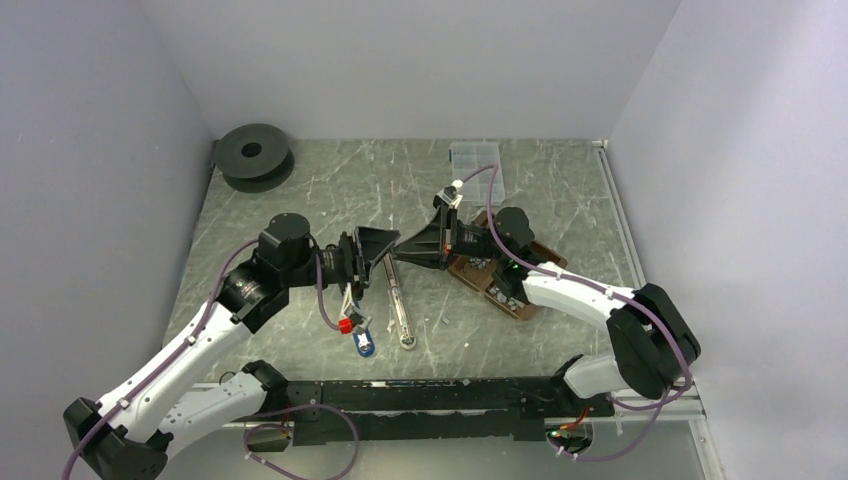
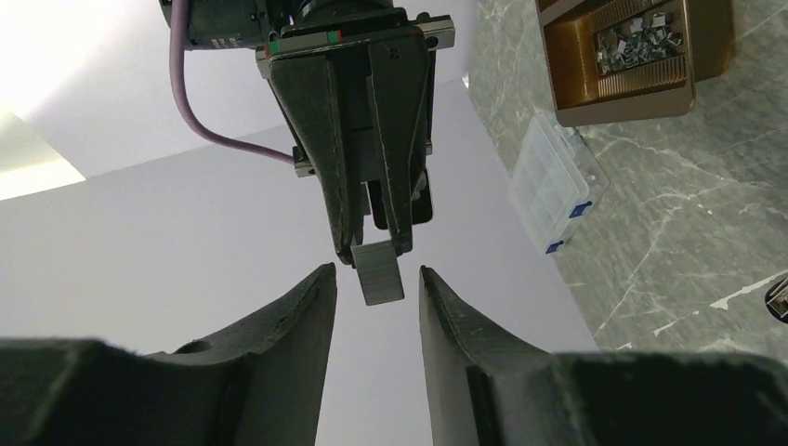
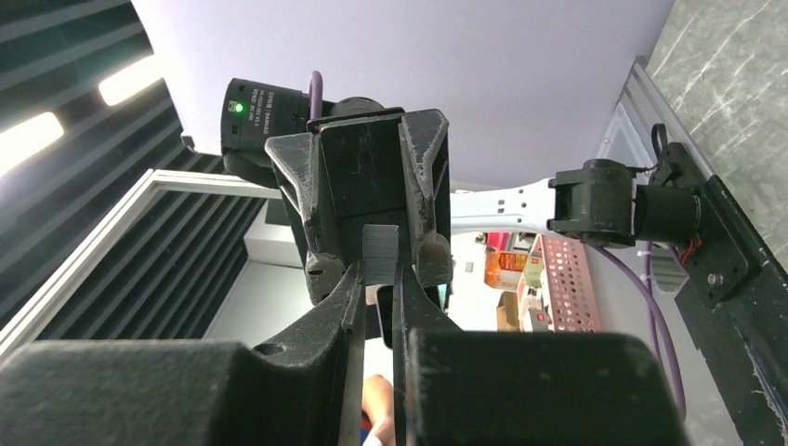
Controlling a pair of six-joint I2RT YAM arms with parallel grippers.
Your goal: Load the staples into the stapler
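My right gripper point(image 3: 378, 274) is shut on a short silver-grey staple strip point(image 3: 379, 253) and holds it in the air above the table. In the left wrist view the strip point(image 2: 379, 271) sticks out of the right gripper's fingertips point(image 2: 340, 223). Its tip lies between my open left fingers point(image 2: 307, 307) without touching them. From above, the left gripper point(image 1: 388, 246) and right gripper point(image 1: 404, 251) meet tip to tip. The stapler point(image 1: 397, 300) lies opened out on the table below them, its blue end point(image 1: 358, 337) towards the front. More staples point(image 2: 634, 37) lie in a brown tray point(image 2: 576, 93).
The brown tray point(image 1: 520, 300) sits under the right arm. A clear compartment box point(image 1: 477, 160) lies at the back, and it also shows in the left wrist view point(image 2: 558, 181). A black spool point(image 1: 252, 155) stands at the back left corner. Grey walls close in three sides.
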